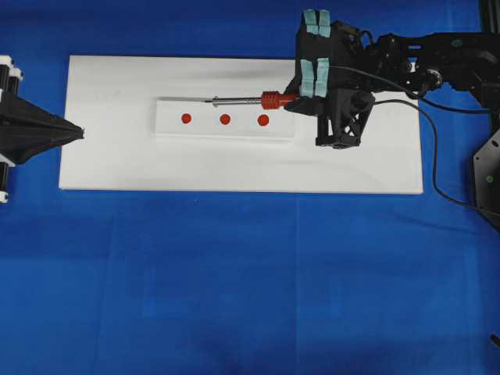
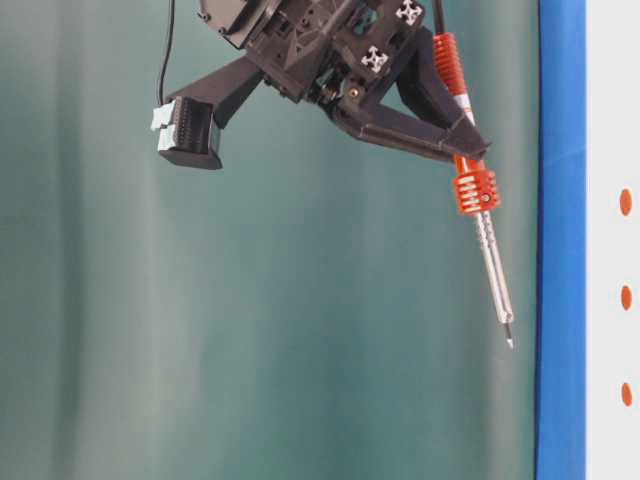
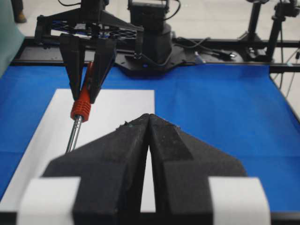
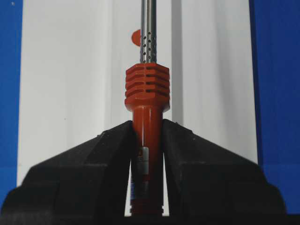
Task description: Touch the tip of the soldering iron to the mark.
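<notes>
Right fingers clamp the soldering iron; left fingers are pressed together, holding nothing. Tip hangs beyond the fingers above the mark: lower gently, aim for the middle dot.

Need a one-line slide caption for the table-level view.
Right gripper holds the soldering iron by its red handle, tip angled toward the white board, not yet touching it.

A table covered in bright blue cloth carries a large flat white rectangular board. On the board lies a narrower white strip bearing three small round red dots in a row; the middle red dot sits between the outer two.
</notes>
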Robot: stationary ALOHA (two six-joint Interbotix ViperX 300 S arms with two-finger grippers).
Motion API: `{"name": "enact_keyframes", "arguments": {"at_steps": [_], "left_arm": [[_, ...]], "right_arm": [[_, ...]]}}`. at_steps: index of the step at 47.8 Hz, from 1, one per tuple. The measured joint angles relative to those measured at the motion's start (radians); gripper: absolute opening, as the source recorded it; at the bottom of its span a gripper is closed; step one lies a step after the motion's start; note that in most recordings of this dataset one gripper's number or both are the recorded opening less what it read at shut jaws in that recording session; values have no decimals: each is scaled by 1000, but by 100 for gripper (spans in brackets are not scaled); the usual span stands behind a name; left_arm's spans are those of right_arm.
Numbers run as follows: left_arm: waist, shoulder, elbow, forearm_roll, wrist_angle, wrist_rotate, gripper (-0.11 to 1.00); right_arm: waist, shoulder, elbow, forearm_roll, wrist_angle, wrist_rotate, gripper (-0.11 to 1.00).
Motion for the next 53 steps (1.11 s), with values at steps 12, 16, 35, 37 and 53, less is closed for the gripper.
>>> {"name": "enact_keyframes", "arguments": {"at_steps": [12,16,35,37,53], "left_arm": [[-2,2,0,2,0,0,0],[0,2,0,2,0,0,0],[0,2,0,2,0,0,0],[-2,2,0,2,0,0,0],[-2,2,0,0,0,0,0]], "right_arm": [[3,38,-29,0,2,0,6],[9,74,-40,0,0,0,6],[32,192,-69,0,-41,0,6],[32,199,-71,2,-46,0,6],[32,235,-75,0,-77,3,6]]}}
